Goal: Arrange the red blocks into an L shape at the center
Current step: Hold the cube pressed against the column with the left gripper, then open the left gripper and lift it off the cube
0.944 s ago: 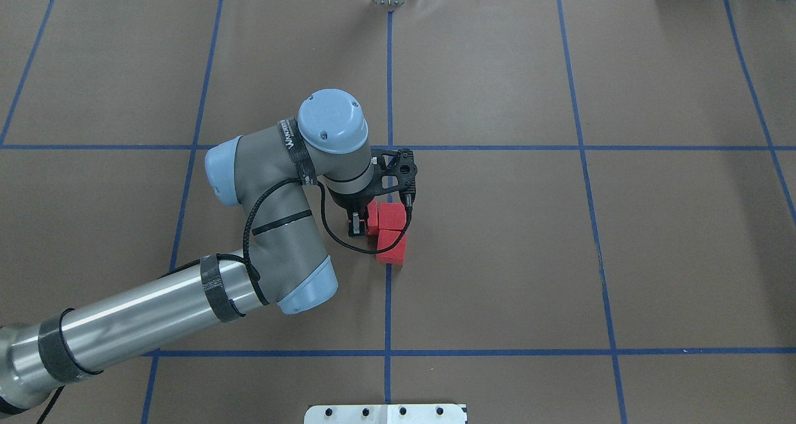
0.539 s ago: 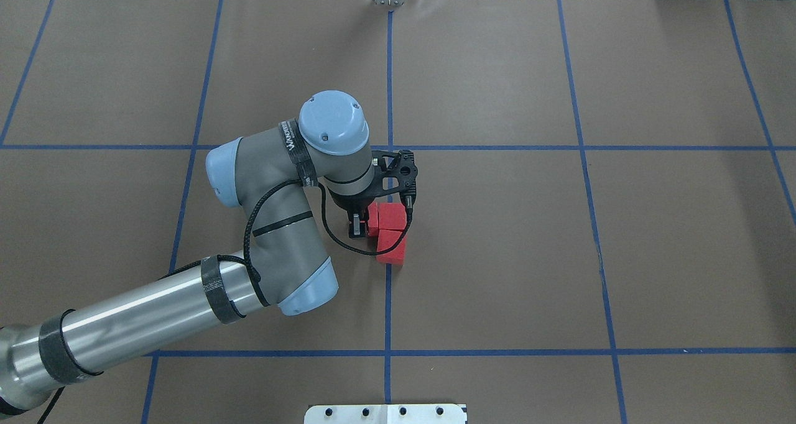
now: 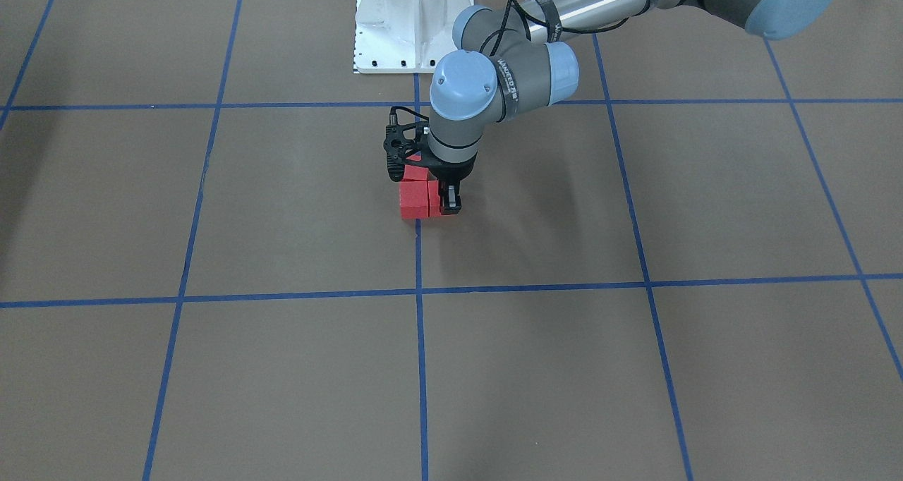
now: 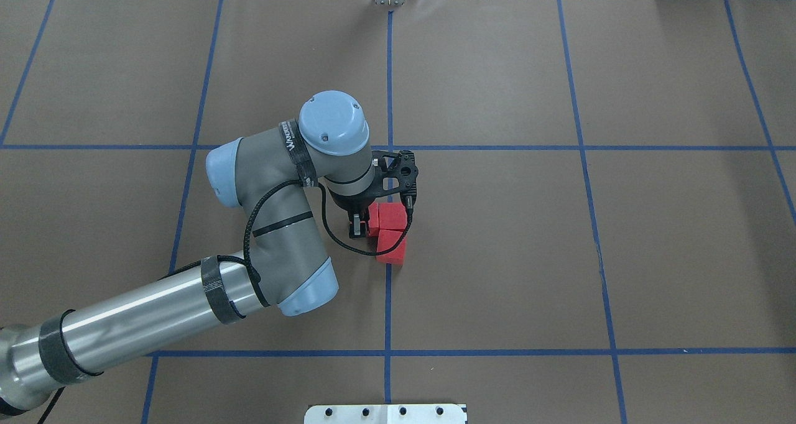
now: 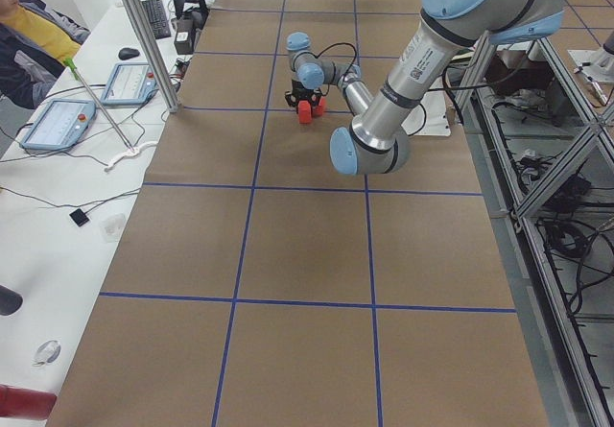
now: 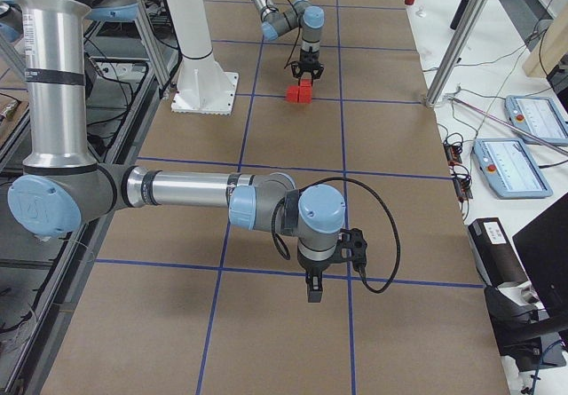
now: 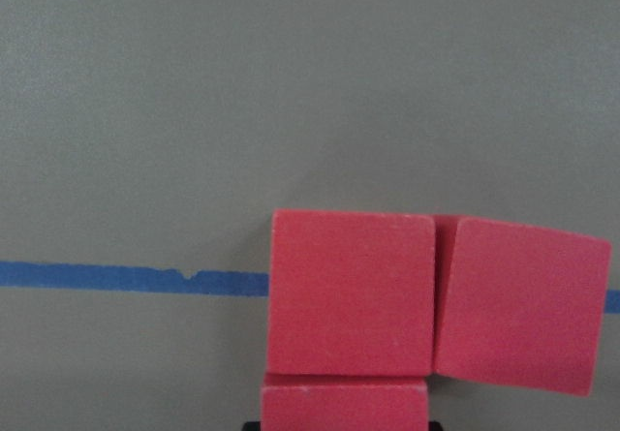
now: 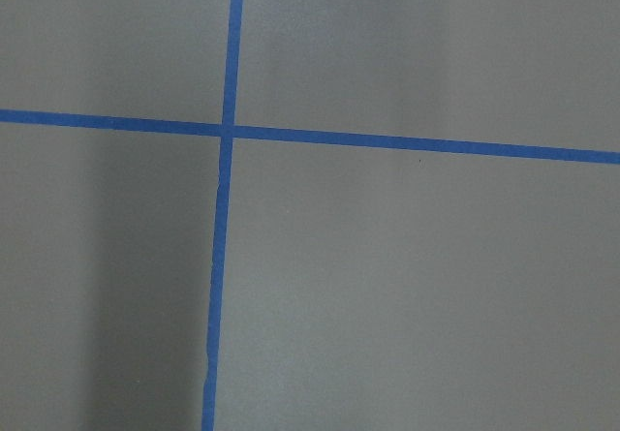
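Observation:
Three red blocks lie together in an L on the vertical blue tape line [image 4: 388,299] at the center. The corner block [image 4: 393,214] [image 3: 414,200] [image 7: 351,293] touches a second block [image 4: 390,250] [image 3: 415,173] [image 7: 523,305] on the robot's side. The third block [image 4: 372,219] [image 3: 434,200] [image 7: 344,407] rests against the corner block's left face, and my left gripper [image 4: 367,224] [image 3: 440,202] is down over it, half open around it. Only the exterior right view shows my right gripper [image 6: 313,293], hanging above bare brown surface far from the blocks. I cannot tell whether it is open or shut.
The white robot base plate [image 3: 413,22] [image 4: 385,413] sits at the table's robot-side edge. A person [image 5: 24,34] sits beside a white bench with tablets [image 5: 58,125] past the far edge. Metal frame posts [image 5: 144,34] stand along that edge.
The left wrist sank very slightly toward the table and then stayed still. The blocks keep their places.

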